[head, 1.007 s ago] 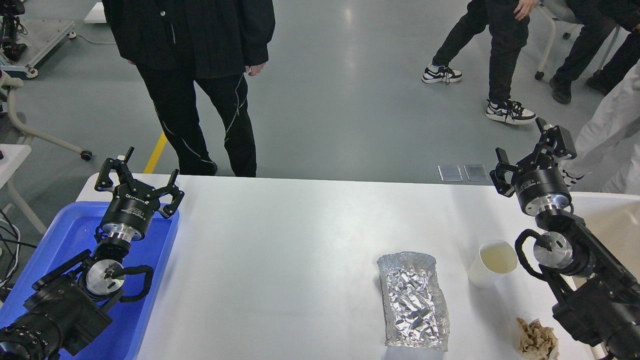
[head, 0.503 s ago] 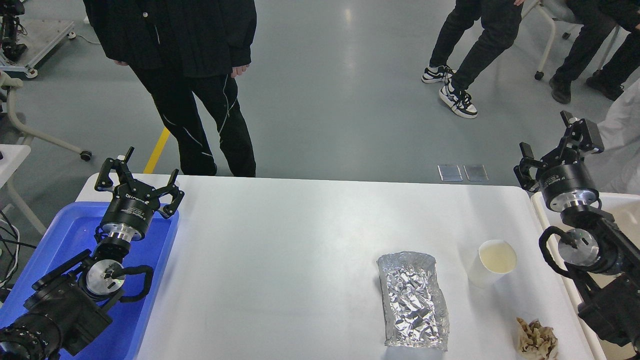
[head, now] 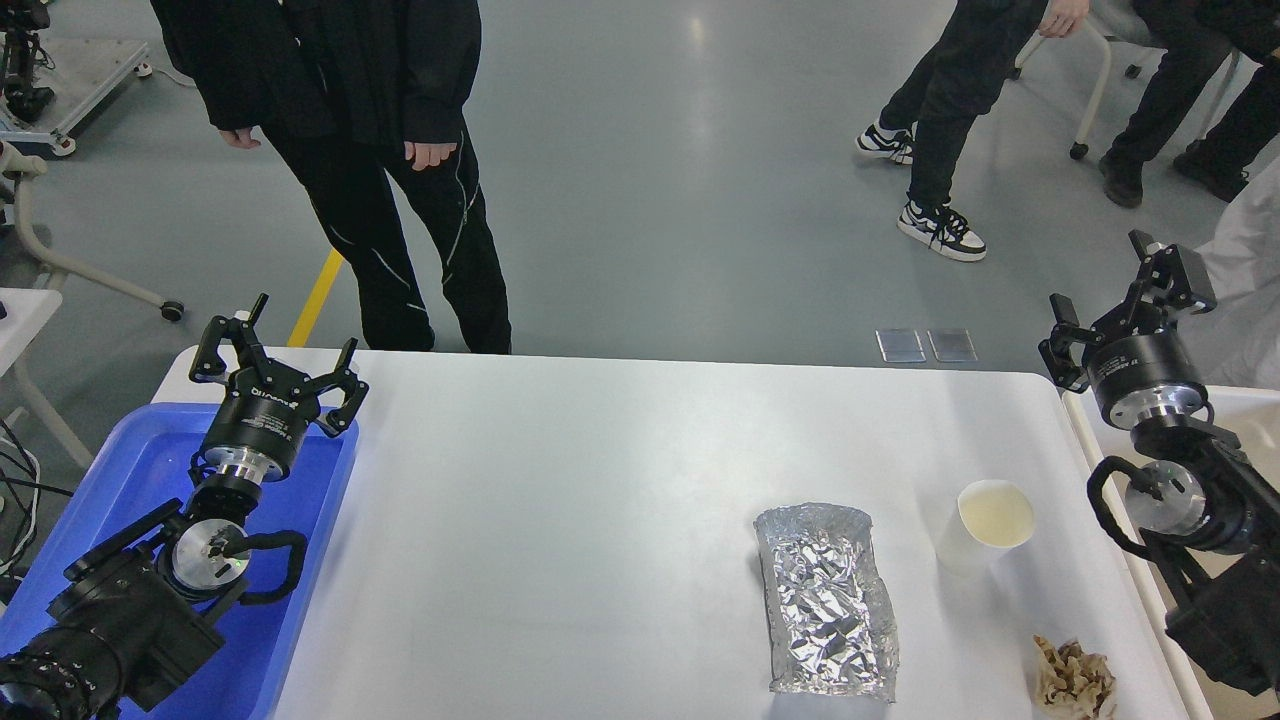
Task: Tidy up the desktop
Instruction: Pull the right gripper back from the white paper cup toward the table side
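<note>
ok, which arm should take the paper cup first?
Right. The right tool is open beside the desktop's right edge, on the side where the paper cup stands. The left tool is over the blue tray, far across.

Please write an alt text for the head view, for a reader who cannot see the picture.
A white desktop holds a crumpled foil tray, a white paper cup and a brown paper wad near its right end. The left hand hangs open over a blue tray; the right hand is open above a bin at the right edge. People stand beyond the table.
</note>
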You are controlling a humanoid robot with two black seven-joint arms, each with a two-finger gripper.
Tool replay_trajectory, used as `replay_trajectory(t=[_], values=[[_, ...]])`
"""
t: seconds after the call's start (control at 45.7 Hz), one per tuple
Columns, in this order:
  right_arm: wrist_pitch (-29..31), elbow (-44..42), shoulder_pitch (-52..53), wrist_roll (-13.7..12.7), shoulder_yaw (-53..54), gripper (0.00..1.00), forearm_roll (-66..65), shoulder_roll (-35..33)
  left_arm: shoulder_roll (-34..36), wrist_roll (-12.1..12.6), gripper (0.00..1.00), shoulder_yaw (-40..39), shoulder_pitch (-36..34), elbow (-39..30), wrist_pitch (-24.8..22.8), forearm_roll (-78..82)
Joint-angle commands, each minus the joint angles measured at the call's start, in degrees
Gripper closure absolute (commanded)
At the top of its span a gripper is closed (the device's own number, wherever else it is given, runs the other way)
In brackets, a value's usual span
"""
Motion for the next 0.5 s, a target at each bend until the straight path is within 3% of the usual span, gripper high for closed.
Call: replay_trajectory(t=[0.0,0.328,0.481], values=[[0.19,-0.19,0.21,0.0,-0.82,0.0,-0.09,-1.05,0.05,-0.01,0.0,0.0,-0.07,0.0,-0.02,0.0],[-0.17,0.07,1.53,0.0,-6.09,0.0,-0.27,-4.39,0.05,-0.01,0.0,0.0,-0.07,0.0,-0.02,0.0],[-0.34,-0.37,6.01,0.0,-19.44,0.0,-0.88,-12.38,-0.03,-0.01,0.0,0.0,0.01,0.0,-0.02,0.0]])
